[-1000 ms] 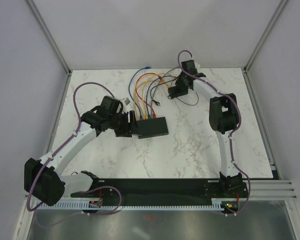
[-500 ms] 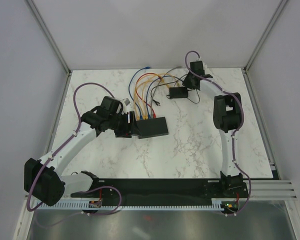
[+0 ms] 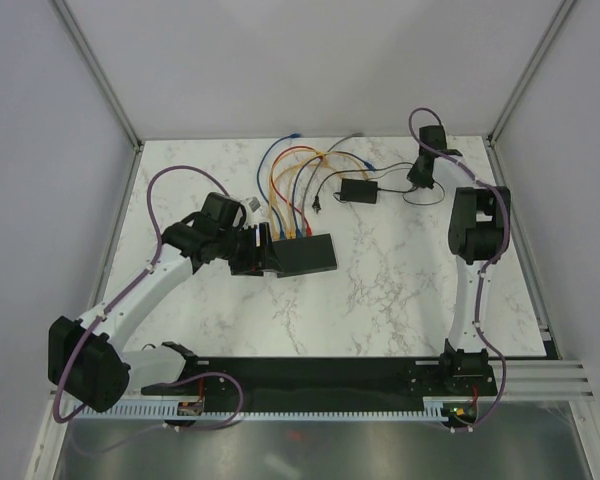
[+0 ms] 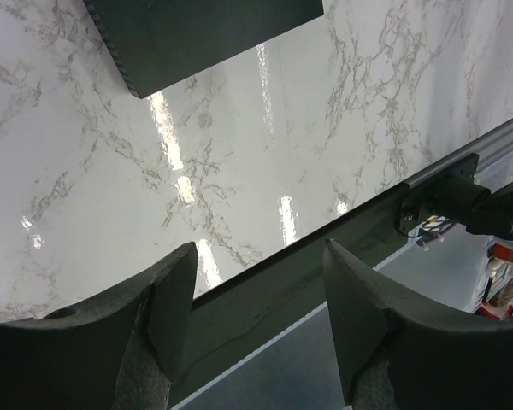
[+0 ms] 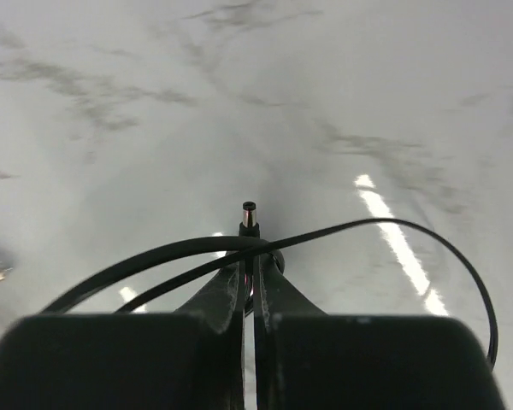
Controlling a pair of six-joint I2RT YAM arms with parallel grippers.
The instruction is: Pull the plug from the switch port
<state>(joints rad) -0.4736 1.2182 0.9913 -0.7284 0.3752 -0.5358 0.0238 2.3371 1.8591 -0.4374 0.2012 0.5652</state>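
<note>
Metal-tipped barrel plug [image 5: 249, 214] between black fingers [image 5: 225, 301]

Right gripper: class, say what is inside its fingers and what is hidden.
The right gripper is shut on a barrel plug, tip poking out; its black cord loops across. The plug's body is covered.

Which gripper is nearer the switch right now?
Left. The left gripper sits open beside the left end of the switch; the right gripper is far off toward the back right, shut on the plug.
</note>
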